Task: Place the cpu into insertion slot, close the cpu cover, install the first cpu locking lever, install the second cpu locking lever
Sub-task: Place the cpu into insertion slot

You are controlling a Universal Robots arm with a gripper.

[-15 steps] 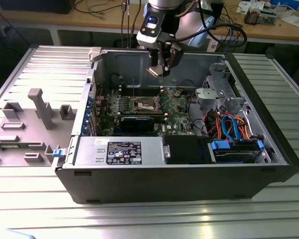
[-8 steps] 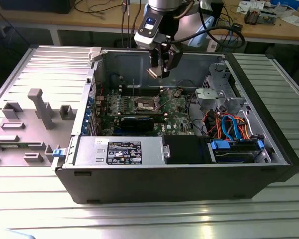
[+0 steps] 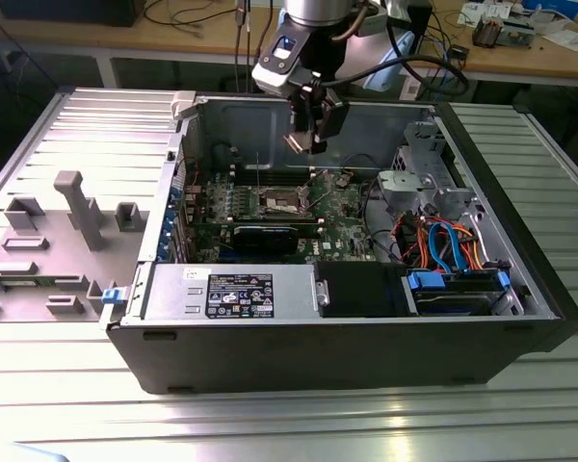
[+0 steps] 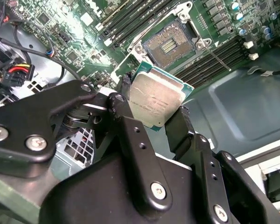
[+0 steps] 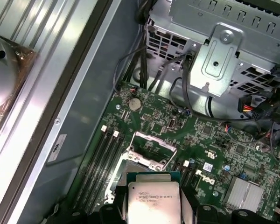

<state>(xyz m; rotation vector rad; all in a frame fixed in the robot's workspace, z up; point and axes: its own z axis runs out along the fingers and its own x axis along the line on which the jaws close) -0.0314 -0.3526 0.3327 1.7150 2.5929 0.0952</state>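
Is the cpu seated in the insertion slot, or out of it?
Out. The gripper is clamped on the cpu, holding it apart from the insertion slot, whose contacts lie bare.

The silver-topped cpu hangs clamped in the gripper above the insertion slot. The slot lies bare, its cpu cover raised.

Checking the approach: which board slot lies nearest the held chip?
The square insertion slot with a silvery rim, just beyond the cpu in the gripper; the long black memory slots flank it.
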